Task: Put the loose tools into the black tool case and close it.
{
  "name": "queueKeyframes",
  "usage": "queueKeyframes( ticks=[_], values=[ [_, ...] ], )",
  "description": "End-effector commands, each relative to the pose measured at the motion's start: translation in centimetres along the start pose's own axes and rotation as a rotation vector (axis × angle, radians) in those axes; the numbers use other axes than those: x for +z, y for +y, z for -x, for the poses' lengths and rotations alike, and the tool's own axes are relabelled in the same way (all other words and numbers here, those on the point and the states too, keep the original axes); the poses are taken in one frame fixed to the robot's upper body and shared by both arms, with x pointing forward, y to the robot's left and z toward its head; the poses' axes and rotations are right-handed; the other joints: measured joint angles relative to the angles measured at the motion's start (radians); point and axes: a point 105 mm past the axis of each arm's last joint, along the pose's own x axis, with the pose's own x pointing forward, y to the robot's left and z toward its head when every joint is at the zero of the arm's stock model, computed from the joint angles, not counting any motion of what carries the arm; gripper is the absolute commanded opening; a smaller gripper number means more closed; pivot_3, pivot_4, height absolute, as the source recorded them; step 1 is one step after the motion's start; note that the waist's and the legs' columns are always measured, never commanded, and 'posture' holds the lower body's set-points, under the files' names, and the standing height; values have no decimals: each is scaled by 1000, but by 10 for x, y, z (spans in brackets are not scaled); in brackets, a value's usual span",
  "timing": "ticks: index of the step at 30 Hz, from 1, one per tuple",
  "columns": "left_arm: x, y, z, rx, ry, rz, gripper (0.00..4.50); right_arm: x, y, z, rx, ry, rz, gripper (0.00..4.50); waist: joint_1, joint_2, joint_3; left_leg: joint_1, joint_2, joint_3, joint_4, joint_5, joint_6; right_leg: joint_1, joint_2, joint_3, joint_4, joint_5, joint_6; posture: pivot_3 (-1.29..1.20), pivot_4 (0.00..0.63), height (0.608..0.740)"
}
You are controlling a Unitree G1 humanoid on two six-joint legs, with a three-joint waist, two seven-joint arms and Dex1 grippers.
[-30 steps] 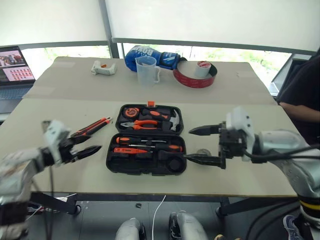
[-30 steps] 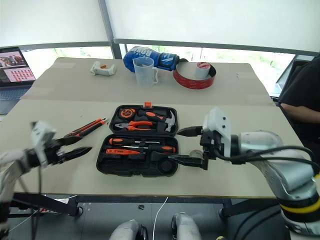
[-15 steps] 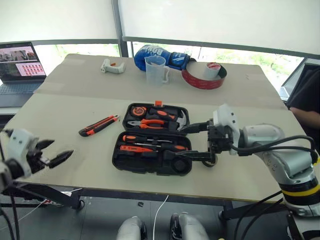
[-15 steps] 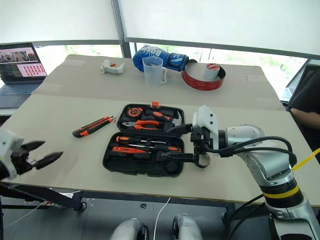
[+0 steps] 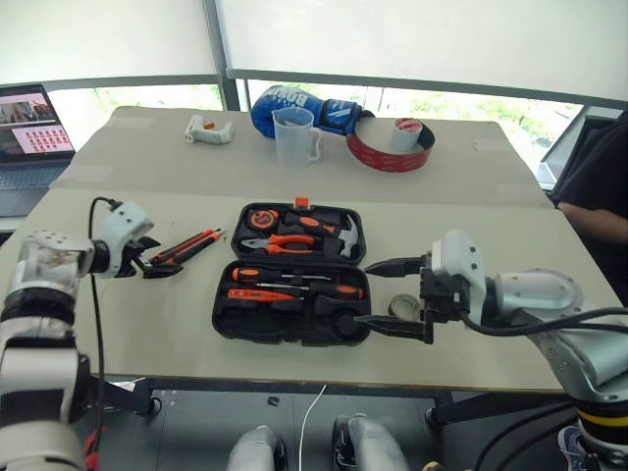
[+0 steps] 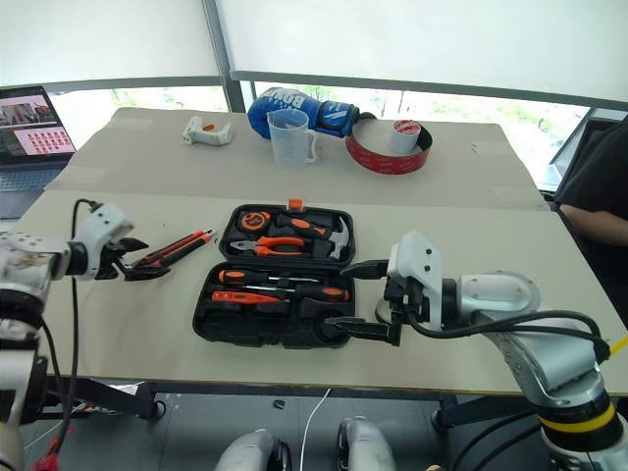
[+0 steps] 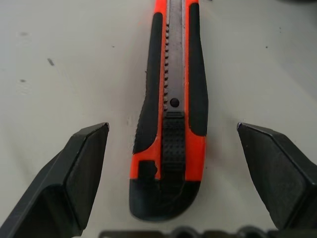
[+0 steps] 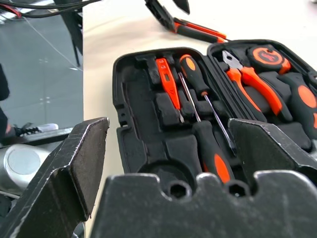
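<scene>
The black tool case (image 5: 229,299) lies open mid-table. Two black-and-orange screwdrivers (image 8: 199,89) and the slim orange tester (image 8: 167,84) rest in its near half. An orange-black utility knife (image 7: 171,106) lies flat on the table left of the case. My left gripper (image 5: 149,260) is open at the knife's near end, one finger (image 7: 79,171) on each side, apart from it. My right gripper (image 5: 391,295) stands open at the case's right edge, pointing left. A small dark tape roll (image 5: 403,306) sits on the table between its fingers (image 5: 389,326), partly hidden.
Pliers (image 5: 280,241), hammer and tape measure fill the case's far half. At the back stand a clear measuring cup (image 5: 292,135), a blue bundle (image 5: 280,102), a big red tape roll (image 5: 385,152) and a white holder (image 5: 208,130). Laptop (image 5: 22,132) far left, a person (image 5: 599,186) at the right.
My left gripper has come forward from the table's front-left edge to the knife's near end. The right gripper has stayed by the case. The camera has shifted.
</scene>
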Motion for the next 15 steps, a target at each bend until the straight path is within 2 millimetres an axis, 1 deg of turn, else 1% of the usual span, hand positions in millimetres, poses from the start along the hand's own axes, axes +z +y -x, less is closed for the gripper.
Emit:
queueKeyframes(
  ticks=[1,4,7,8,9,10,12,13,15],
  values=[
    [1,5,-3,22,41,18,4444,12,3,6,-28,-19,40,4500,2,0,0,0,0,0,0,0,0,0,0,0,0,0,0,0,150,714],
    [3,5,-9,31,48,44,3643,12,3,9,-47,-13,39,4500,5,0,0,0,0,-1,2,0,0,0,-1,1,1,0,0,0,150,714],
    [6,3,-9,11,20,53,2566,12,3,12,-59,-5,42,4500,5,0,0,0,1,-2,3,0,0,1,-2,2,2,0,1,0,150,714],
    [10,4,-6,10,-4,57,2192,12,3,13,-63,-3,44,4500,5,0,0,0,1,-2,3,0,0,1,-2,3,2,0,1,0,150,714],
    [14,6,-3,11,-32,60,1912,12,3,14,-65,0,44,4500,4,0,0,0,1,-2,3,0,0,1,-1,4,2,0,1,0,150,714],
    [21,10,3,22,-77,59,1766,11,4,15,-64,2,32,4500,4,0,0,0,2,-2,3,0,0,1,-1,6,2,0,1,0,150,714],
    [37,15,15,25,-164,39,1766,10,5,17,-56,7,16,4500,3,-1,0,-1,2,-2,3,0,0,0,-1,7,2,0,1,0,150,714],
    [44,16,21,20,-202,0,1766,9,8,18,-42,7,6,4500,3,-1,0,-2,2,-3,4,0,0,-1,-1,6,2,0,1,0,150,714],
    [53,15,34,0,-236,-116,1765,8,15,19,-3,9,-7,4500,1,-2,0,-4,2,-3,6,0,0,-2,-1,6,2,0,1,0,150,714]
  ],
)
